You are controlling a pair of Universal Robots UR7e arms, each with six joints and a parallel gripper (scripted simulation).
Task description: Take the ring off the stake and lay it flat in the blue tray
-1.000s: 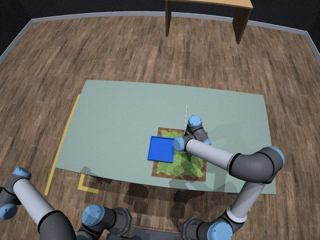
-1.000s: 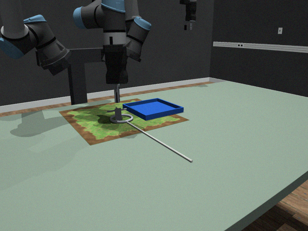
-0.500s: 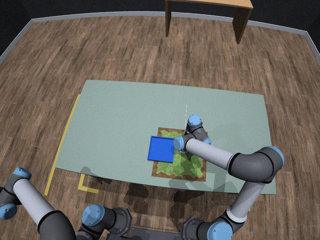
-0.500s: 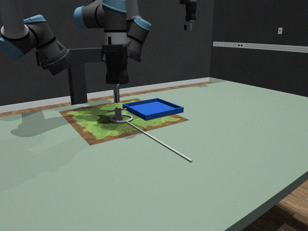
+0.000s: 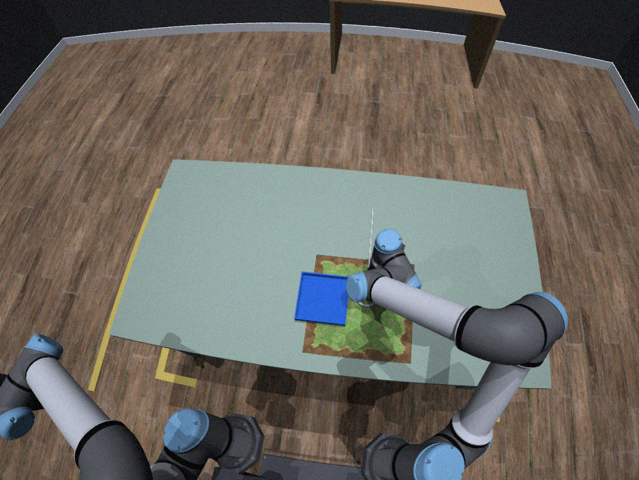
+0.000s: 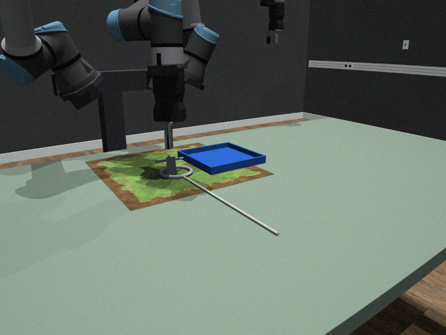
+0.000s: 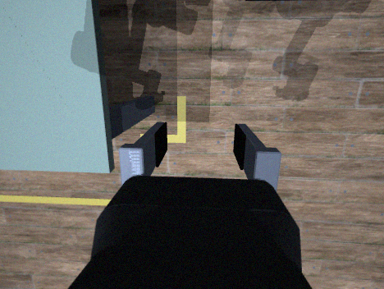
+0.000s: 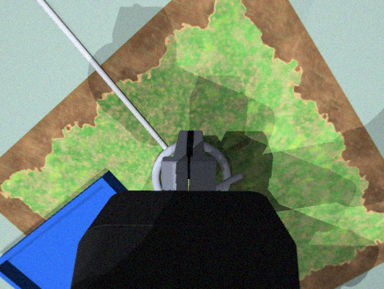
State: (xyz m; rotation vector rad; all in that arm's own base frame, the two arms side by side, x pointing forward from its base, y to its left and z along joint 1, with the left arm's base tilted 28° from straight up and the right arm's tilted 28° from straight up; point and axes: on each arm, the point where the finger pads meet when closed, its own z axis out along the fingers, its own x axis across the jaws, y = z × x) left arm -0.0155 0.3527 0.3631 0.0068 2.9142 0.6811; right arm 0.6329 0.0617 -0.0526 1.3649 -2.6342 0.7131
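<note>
On the table (image 5: 227, 221) (image 6: 270, 281) (image 7: 45, 103) (image 8: 25, 25), the blue tray (image 5: 322, 299) (image 6: 221, 157) (image 8: 53, 242) sits partly on a green-and-brown mat (image 5: 382, 340) (image 6: 133, 189) (image 8: 254, 53). Our right gripper (image 6: 168, 148) (image 8: 190, 144) hovers above the stake (image 6: 171, 165), closed on nothing; our left (image 7: 200, 145) hangs wide beyond the table's edge. The ring (image 6: 175, 176) (image 8: 156, 172), with its rod (image 6: 230, 204) (image 8: 102, 74), lies around the stake, outside the tray. We judge we're at the approach: next we open the right gripper, grasp ring or rod, and lift it clear of the crosspiece (image 6: 161, 161) (image 8: 235, 179).
</note>
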